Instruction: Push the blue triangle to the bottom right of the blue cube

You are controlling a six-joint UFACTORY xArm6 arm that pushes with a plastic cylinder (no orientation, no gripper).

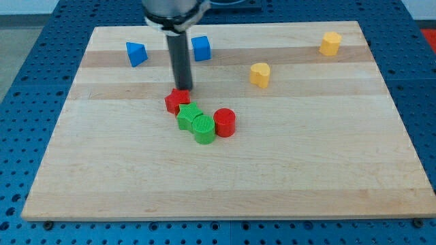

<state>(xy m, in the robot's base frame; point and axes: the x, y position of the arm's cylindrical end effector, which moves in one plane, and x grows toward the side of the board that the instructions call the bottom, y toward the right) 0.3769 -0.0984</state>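
The blue triangle lies near the board's top left. The blue cube sits to its right, near the top edge. My tip stands just above the red star, below and left of the blue cube and well to the right of the blue triangle. The rod rises from there out of the view's top.
A green star, a green cylinder and a red cylinder cluster below the red star. A yellow heart lies right of centre. A yellow hexagon sits at the top right.
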